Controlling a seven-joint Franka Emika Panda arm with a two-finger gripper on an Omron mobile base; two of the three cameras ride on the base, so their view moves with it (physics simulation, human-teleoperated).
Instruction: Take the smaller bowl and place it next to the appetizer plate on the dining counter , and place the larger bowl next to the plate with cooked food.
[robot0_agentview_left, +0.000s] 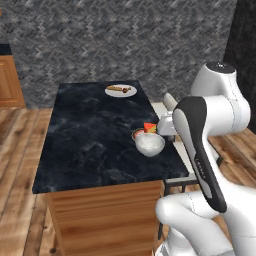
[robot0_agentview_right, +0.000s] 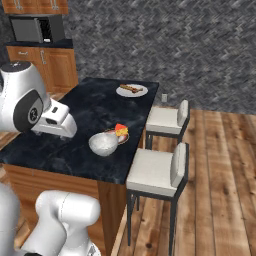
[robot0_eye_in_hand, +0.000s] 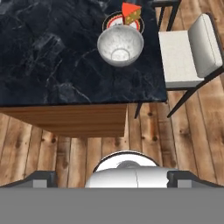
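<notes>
The smaller bowl (robot0_agentview_left: 149, 144) (robot0_agentview_right: 103, 144) (robot0_eye_in_hand: 120, 45), grey-white and speckled, stands upright on the dining counter (robot0_agentview_left: 90, 135) (robot0_agentview_right: 95, 107) (robot0_eye_in_hand: 48, 57) near its stool-side edge. It touches the near side of the appetizer plate (robot0_agentview_left: 142, 131) (robot0_agentview_right: 119, 133) (robot0_eye_in_hand: 124, 19), which carries an orange-red wedge. At the far end lies the plate with cooked food (robot0_agentview_left: 120, 90) (robot0_agentview_right: 132, 90). My gripper (robot0_eye_in_hand: 112, 177) is open and empty, held well back from the bowl, above the floor in front of the counter's near end. The larger bowl is out of view.
Two white-cushioned stools (robot0_agentview_right: 157, 170) (robot0_agentview_right: 167, 117) (robot0_eye_in_hand: 186, 57) stand along the counter's right side. Wooden cabinets with a microwave (robot0_agentview_right: 35, 29) are at the back left. A wood floor (robot0_eye_in_hand: 65, 153) surrounds the island, and my own arm (robot0_agentview_left: 200, 145) crosses the left base view.
</notes>
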